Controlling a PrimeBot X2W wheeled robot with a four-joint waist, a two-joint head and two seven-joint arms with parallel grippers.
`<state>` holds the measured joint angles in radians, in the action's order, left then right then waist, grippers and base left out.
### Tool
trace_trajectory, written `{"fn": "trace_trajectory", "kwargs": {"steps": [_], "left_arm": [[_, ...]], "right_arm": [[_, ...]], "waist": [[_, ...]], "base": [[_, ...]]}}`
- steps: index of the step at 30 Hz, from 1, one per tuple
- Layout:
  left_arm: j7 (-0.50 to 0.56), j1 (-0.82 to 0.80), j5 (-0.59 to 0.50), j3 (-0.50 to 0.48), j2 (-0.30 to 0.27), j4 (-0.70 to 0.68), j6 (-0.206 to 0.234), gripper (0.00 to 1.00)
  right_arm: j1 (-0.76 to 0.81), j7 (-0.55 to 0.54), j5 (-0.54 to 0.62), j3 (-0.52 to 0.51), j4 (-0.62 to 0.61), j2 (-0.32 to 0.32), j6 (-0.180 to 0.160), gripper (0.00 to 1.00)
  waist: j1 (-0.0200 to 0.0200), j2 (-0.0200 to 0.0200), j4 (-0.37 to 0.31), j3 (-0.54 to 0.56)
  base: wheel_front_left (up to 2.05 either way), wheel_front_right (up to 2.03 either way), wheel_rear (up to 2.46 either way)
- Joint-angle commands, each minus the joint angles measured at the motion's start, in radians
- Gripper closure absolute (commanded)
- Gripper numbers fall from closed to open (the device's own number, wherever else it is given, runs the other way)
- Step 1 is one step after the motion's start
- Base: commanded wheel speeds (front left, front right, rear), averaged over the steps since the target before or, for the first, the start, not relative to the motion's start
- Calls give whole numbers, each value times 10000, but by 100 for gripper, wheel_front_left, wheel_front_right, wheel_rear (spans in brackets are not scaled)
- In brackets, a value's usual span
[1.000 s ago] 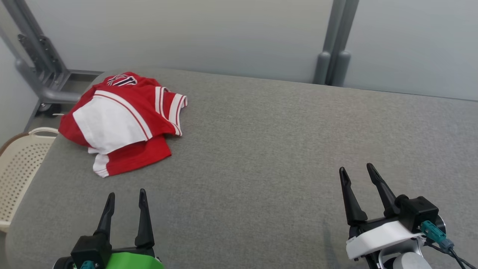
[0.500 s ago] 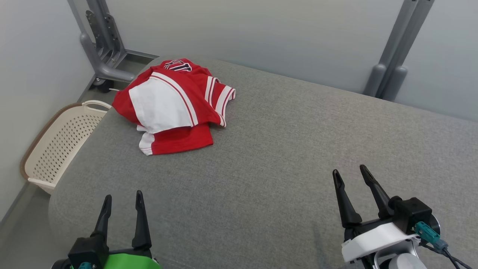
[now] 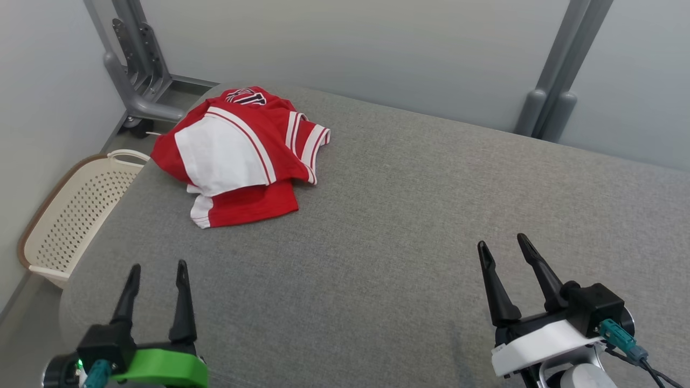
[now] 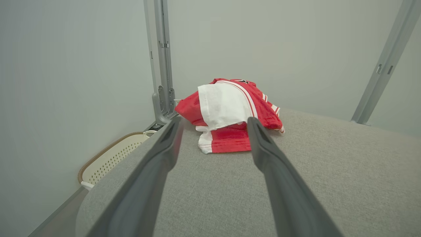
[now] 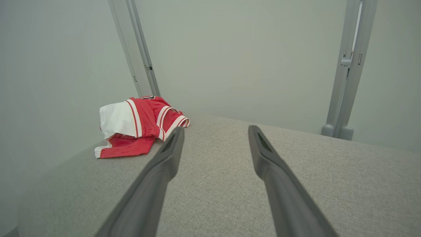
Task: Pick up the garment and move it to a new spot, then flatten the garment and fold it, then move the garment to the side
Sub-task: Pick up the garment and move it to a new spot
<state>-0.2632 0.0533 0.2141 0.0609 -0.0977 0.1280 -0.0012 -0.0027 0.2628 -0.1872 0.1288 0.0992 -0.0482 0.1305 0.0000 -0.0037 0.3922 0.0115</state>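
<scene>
Red-white garment [image 3: 232, 156] bunched on grey table [image 3: 404, 215], left end effector [image 3: 158, 265] released, right end effector [image 3: 501, 241] released

I see a grey padded table [image 3: 409, 215] filling the middle of my head-camera frame. At the left edge sits a cream perforated basket [image 3: 70, 215] (lower than the tabletop). A left post [image 3: 129, 70] and a right post [image 3: 555, 81] stand against the pale wall [image 3: 345, 48].

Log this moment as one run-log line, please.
garment: crumpled, far-left corner of table | left gripper: open, empty | right gripper: open, empty
</scene>
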Motion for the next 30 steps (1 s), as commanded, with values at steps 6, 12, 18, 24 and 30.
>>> {"fn": "trace_trajectory", "kwargs": {"steps": [6, 12, 18, 24, 30], "left_arm": [[677, -1422, -122, -264, -793, -144, -125, 0], [1590, -2823, -121, -371, -1514, -72, -374, 0], [2564, -4061, 562, -420, -1997, 646, -873, 0], [3209, -5323, 1025, -435, -2528, 1714, -1103, 0], [3554, -6252, 1460, -469, -2938, 2996, -1203, 0]], "right_arm": [[137, 34, 37, -42, -298, -42, 4, 0], [22, 34, 199, -96, -494, -40, 4, 0], [-319, 34, 408, -110, -616, -42, 4, 0], [-695, 34, 667, -112, -776, -40, 4, 0], [-1063, 34, 929, -85, -909, -39, 4, 0]], "waist": [[0, 37, -547, -14], [0, 37, -1046, -360], [0, 37, -1462, -929], [0, 37, -1926, -1757], [0, 37, -2377, -2595]], "base": [[0, 0, 0], [0, 0, 0], [0, 0, 0], [0, 0, 0], [0, 0, 0]]}}
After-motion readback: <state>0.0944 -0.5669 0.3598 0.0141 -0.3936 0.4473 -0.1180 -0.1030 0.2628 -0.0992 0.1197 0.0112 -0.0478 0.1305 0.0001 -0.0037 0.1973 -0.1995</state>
